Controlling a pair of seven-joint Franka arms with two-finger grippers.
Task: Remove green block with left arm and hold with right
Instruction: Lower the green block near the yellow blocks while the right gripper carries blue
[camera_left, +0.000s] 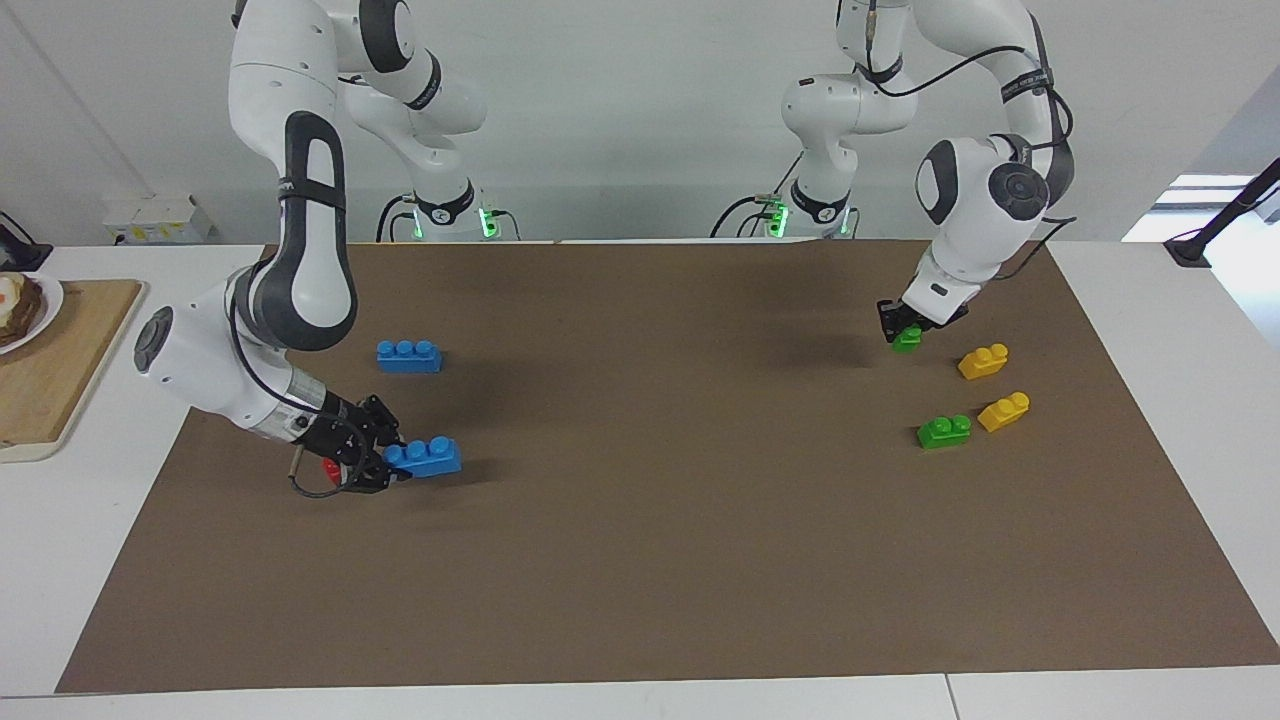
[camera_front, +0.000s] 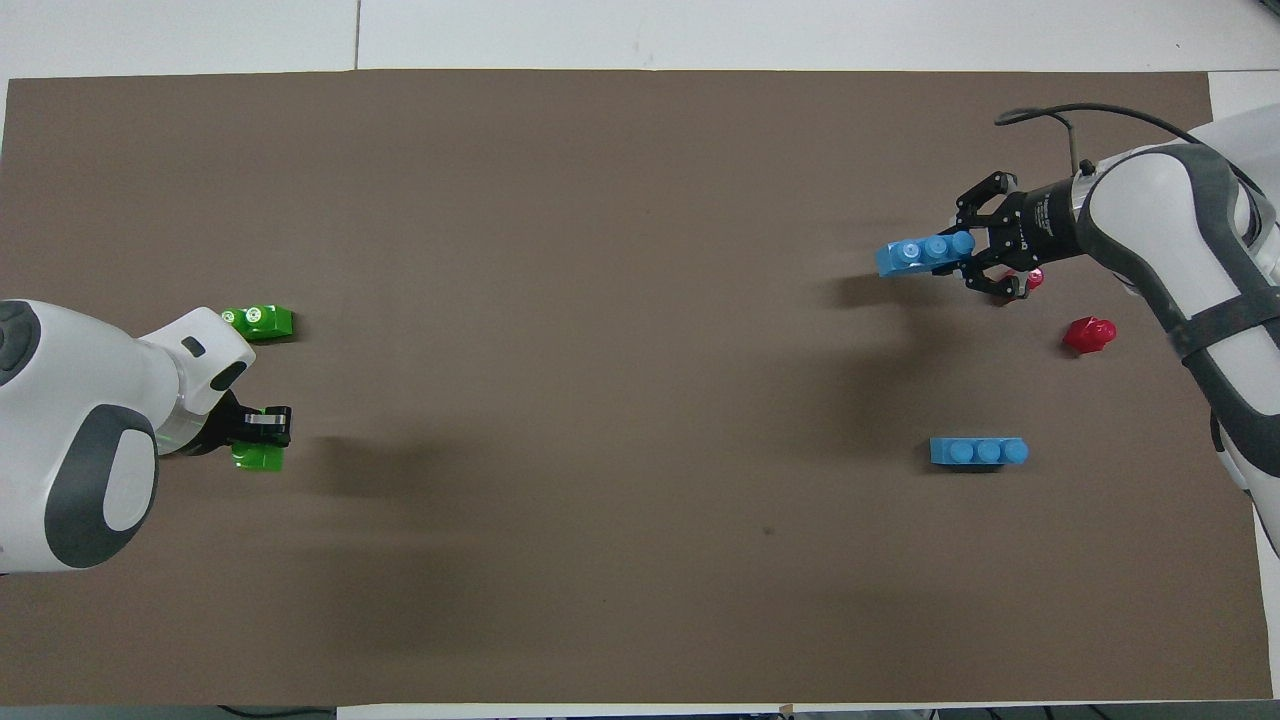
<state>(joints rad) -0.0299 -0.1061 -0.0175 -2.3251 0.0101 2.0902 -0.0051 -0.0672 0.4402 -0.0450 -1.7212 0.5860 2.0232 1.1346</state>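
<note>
Blue brick (camera_left: 432, 456) gripped by right pincer (camera_left: 392, 462) low over surface (camera_left: 640, 560); left pincer (camera_left: 908, 331) closed on green block (camera_left: 908, 340) near yellow blocks (camera_left: 983, 361); removal seemingly underway, release next.

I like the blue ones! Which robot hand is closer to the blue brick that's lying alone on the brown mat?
The right gripper, holding another blue three-stud plastic brick beside the lone blue plastic brick. The left gripper grips a small green plastic block at the table's other end.

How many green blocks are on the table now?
2. One green block is in the left gripper, at the left arm's end. The other green block lies on the mat farther from the robots, beside a yellow block.
</note>
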